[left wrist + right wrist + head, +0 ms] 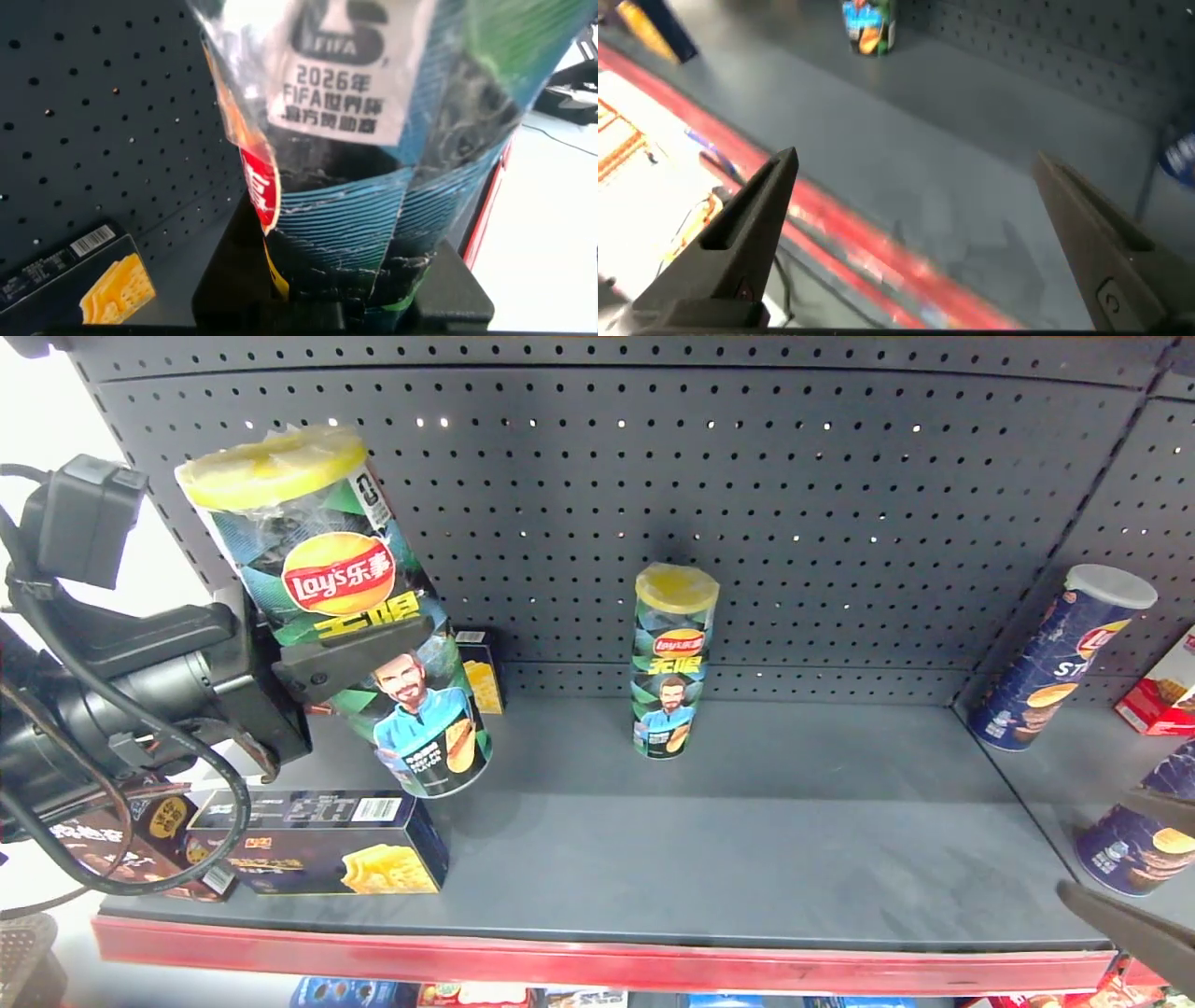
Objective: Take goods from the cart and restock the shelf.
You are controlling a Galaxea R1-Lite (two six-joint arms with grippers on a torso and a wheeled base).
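Observation:
My left gripper [359, 658] is shut on a green chip can [327, 569] with a yellow lid, held tilted above the left part of the dark shelf [747, 840]. In the left wrist view the can [374, 140] rises from between the gripper's [346, 299] dark pads. A second, matching can [675, 663] stands upright at the back middle of the shelf, and it also shows far off as the green can [868, 23] in the right wrist view. My right gripper [920, 233] hangs open over the shelf's red front edge, and one of its fingers [1125, 922] shows at the lower right.
A long dark snack box [317, 840] lies at the front left, with a small box [481, 667] behind the held can. Blue chip cans [1055, 658] and a red box [1162, 695] fill the neighbouring bay on the right. A pegboard wall [794, 523] backs the shelf.

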